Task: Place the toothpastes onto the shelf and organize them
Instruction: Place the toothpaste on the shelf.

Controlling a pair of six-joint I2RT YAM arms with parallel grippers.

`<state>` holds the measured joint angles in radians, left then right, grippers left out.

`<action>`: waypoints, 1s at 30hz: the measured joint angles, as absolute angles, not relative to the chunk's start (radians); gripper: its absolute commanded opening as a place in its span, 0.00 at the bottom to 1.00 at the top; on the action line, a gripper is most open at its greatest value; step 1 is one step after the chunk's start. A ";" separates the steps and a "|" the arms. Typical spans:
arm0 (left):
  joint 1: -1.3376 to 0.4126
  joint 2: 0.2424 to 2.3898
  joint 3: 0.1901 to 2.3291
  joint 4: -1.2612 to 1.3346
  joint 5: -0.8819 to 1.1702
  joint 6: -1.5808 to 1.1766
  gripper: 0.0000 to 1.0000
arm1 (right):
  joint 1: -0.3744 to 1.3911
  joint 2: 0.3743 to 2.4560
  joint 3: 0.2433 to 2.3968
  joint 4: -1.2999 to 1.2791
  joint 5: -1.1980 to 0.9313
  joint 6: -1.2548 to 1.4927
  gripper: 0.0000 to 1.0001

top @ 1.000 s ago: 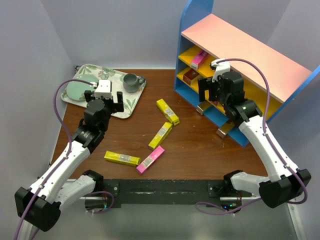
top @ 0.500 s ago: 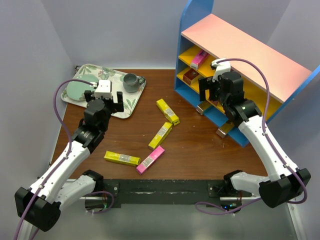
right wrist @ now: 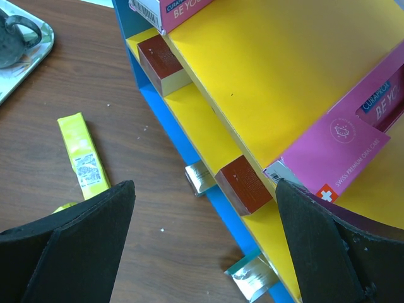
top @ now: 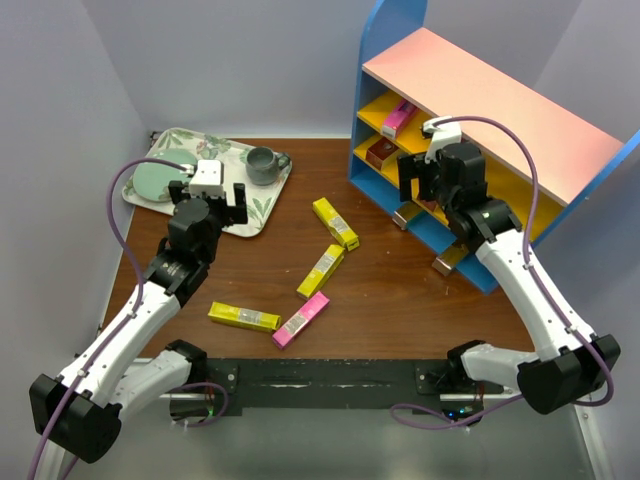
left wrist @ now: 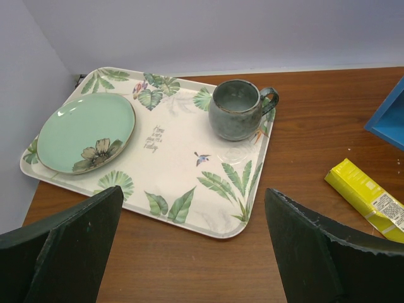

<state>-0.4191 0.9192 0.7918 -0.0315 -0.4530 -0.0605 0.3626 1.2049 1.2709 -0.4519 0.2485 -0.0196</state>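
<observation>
Gaping wide and empty, the right gripper (right wrist: pixel 203 186) hangs in front of the shelf (right wrist: pixel 265 76), its black fingers (right wrist: pixel 69 246) framing the yellow boards. A pink carton (right wrist: pixel 334 148) lying on the upper yellow board reads "CURAPROX" and "BE YOU" in white, with a small white cross on a red square at its end. A second pink carton (right wrist: pixel 183 7) farther along that board also shows "BE YOU". Two dark red cartons (right wrist: pixel 246 186) sit end-out on the board below, and a silvery carton end (right wrist: pixel 199 178) pokes from the bottom level. The left gripper (left wrist: pixel 194 192) is spread just as wide, holding nothing, over the near edge of the floral tray (left wrist: pixel 183 170), which carries a green plate (left wrist: pixel 86 131) and a grey-green mug (left wrist: pixel 235 108). The tray's cursive line is too small to read surely, perhaps starting "Home". On the table (top: pixel 400 290) between the arms lie three yellow cartons (top: pixel 335 222) and one loose pink carton (top: pixel 301 319); their white labels are illegible.
</observation>
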 measured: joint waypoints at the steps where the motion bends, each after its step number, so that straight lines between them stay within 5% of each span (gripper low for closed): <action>1: -0.419 0.919 0.792 -0.031 -0.453 -0.060 1.00 | 0.363 1.206 1.270 -0.451 0.248 -0.020 0.98; 15: -0.419 0.924 0.792 -0.032 -0.385 -0.061 1.00 | 0.363 1.072 1.227 -0.441 0.042 0.038 0.98; 30: -0.419 0.941 0.754 -0.138 -0.004 -0.183 1.00 | 0.364 0.714 0.959 -0.403 -0.068 0.165 0.98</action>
